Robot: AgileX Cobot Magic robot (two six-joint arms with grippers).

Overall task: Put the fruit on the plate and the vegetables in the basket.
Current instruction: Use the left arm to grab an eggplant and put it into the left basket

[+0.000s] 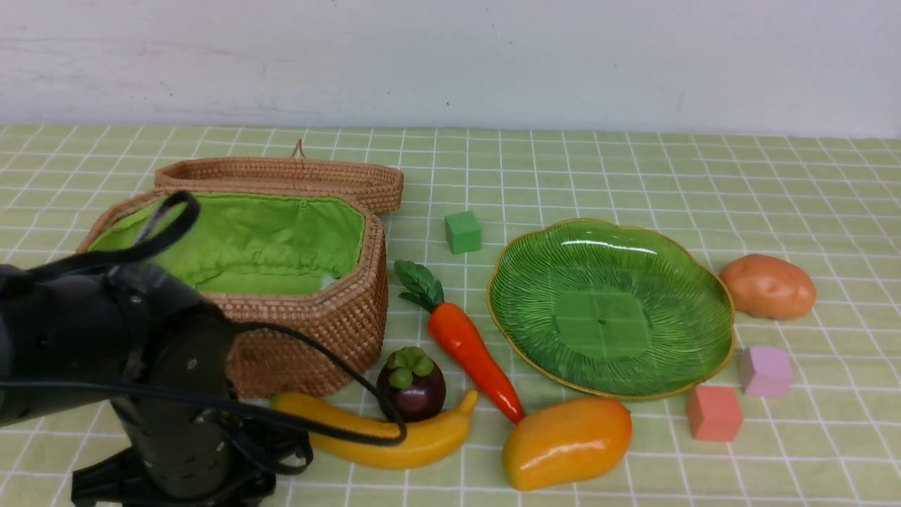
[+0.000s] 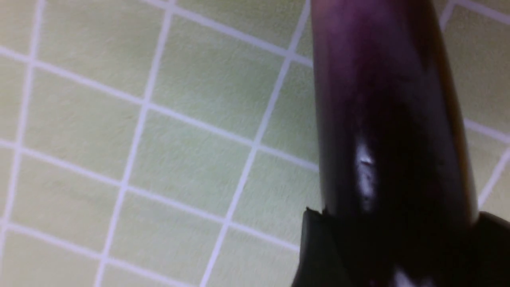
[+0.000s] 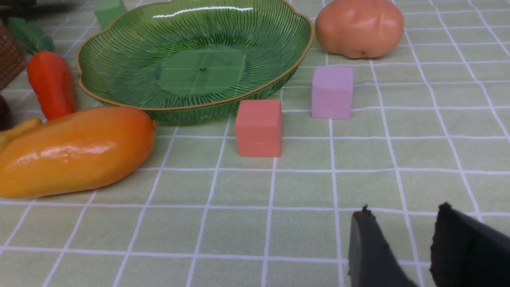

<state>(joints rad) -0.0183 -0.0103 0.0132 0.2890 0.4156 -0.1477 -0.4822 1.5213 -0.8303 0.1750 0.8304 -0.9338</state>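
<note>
Nearest the lens: your left arm, black and cabled, fills the near-left corner of the front view, just in front of the basket.

Left end effector: holding the eggplant. The glossy dark purple body sits between both fingers and runs out past the tips over the checked cloth. You cannot tell from the wrist view whether it is lifted or resting. The arm hides it in the front view.

Right end effector: narrow gap, nothing between the fingers, well above the worktop.

Count:
- Fruit, three: banana, mangosteen, mango. All are on the cloth, none on the plate.
- Vegetables, three: eggplant, carrot, potato.
- Cubes, three: green, lilac, salmon.
- One plate and one basket, its lid hinged back.

Positions:
- The banana lies by the basket's near wall, one end behind your left arm, with the mangosteen touching its far side.
- The carrot lies slanted between basket and plate, leaves pointing away from you.
- The mango is at the plate's near rim.
- The potato is just right of the plate.
- Ahead of the right end effector the salmon cube comes first, then the lilac cube, the plate and the potato. The mango is well apart from it.
</note>
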